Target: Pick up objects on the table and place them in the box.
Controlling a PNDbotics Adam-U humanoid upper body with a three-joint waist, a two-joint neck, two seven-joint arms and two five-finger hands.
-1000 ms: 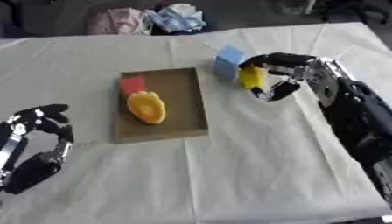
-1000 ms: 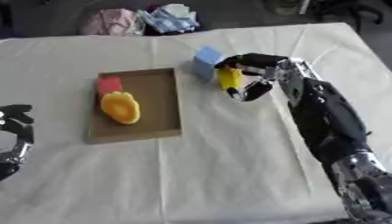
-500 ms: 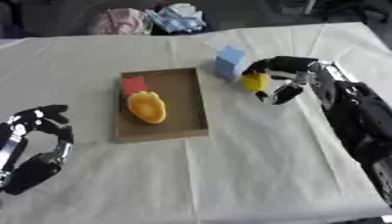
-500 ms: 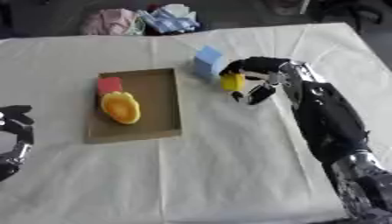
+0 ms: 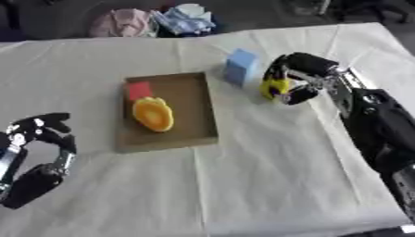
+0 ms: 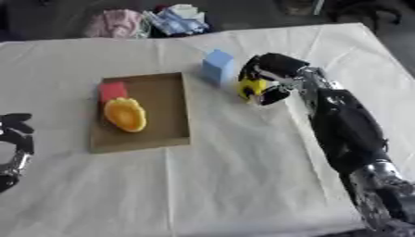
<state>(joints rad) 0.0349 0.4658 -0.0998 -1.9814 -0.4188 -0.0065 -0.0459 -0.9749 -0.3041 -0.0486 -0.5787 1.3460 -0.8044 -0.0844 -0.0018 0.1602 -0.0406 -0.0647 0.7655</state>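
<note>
The right hand [image 5: 298, 78] has its fingers curled around a small yellow object [image 5: 273, 88]. It looks light and rigid, best gripped across its sides. The box [image 5: 199, 111] lies at nine o'clock from it.

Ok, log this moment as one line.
right hand: shut on yellow object | left hand: idle | box: orange, red items inside

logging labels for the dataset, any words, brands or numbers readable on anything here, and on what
None can be read.
Blue block: plain faces, no print visible.
Yellow object in the right hand: no marking visible.
Box, red block, orange object: no text visible.
</note>
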